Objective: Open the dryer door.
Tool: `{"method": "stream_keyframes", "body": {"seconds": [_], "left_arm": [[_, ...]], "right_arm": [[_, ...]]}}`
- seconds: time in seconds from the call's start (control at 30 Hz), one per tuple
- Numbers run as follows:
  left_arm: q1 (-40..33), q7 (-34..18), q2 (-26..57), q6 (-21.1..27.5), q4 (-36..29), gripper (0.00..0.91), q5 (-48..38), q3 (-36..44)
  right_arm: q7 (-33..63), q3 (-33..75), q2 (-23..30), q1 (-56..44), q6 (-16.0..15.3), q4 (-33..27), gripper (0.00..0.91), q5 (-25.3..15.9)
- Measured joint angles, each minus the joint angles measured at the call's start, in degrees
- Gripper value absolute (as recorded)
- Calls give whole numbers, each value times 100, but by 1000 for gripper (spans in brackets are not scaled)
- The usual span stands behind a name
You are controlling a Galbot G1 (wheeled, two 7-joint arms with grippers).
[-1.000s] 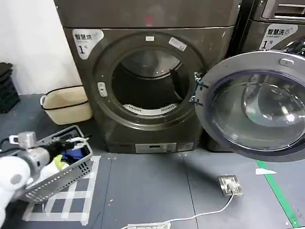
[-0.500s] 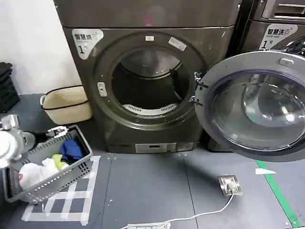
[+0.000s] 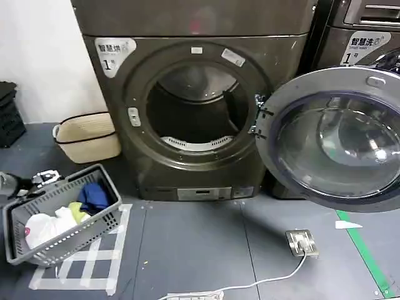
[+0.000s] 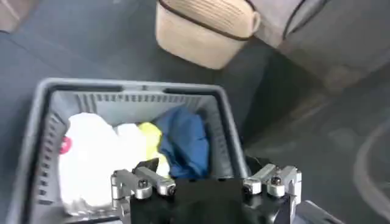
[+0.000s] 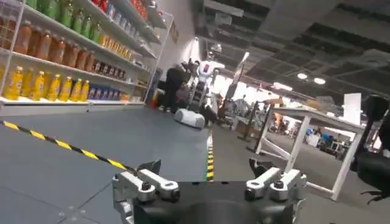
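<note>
Dryer door (image 3: pixel 334 140): swung fully open beside drum mouth, hinged, rigid, heavy chrome-and-glass, slippery; best gripped at rim opposite hinge; left claw (image 4: pixel 205 182) wide, empty, above laundry basket (image 4: pixel 228 137).

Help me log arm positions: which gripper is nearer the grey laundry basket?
Left. The left gripper hovers just above the grey laundry basket, open; the right gripper faces away toward store shelves.

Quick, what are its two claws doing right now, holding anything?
Left gripper: open, empty, above the laundry basket.
Right gripper: open, empty, pointed away into the room.
</note>
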Motion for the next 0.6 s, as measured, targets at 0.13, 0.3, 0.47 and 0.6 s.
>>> {"method": "stream_keyframes", "body": {"seconds": [0.13, 0.3, 0.47, 0.6], "left_arm": [[67, -214, -14, -1, 51, 907, -213, 2], [87, -568, -35, 0, 131, 907, -867, -23], [203, -968, -13, 1, 171, 907, -1522, -117], [202, -1023, -18, 1, 253, 907, -1671, -129]], "right_arm": [[6, -18, 2, 5, 120, -55, 907, -4], [69, -41, -2, 3, 246, -101, 907, -11], [142, -65, -3, 2, 335, -100, 907, -10], [150, -96, 11, 1, 425, -103, 907, -11]]}}
